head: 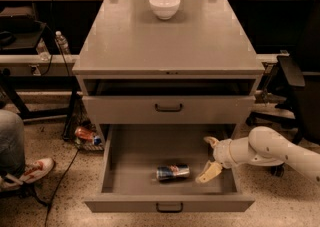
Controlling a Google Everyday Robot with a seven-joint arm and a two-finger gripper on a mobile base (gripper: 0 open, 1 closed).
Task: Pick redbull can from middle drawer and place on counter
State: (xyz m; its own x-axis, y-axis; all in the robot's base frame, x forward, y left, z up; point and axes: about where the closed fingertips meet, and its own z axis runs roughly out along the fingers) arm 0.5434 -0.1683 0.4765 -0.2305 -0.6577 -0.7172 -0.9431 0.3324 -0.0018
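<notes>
1. The can [173, 172] lies on its side in the open drawer [135, 156], near its front.
2. The gripper [210, 157] sits in the drawer just right of the can, fingers [209, 172] spread wide, holding nothing.
3. A bowl [164, 6] stands on the counter [170, 46].

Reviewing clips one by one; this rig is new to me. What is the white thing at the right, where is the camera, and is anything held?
The white jointed limb entering from the right is a robot arm; its gripper, two pale fingers standing open, is inside the open drawer, just right of the redbull can, which lies on its side on the drawer floor. Nothing is held. There is one view, looking down at the cabinet's front; where the camera is mounted is not on record. On the counter stands a white bowl. The drawer above is shut.
</notes>
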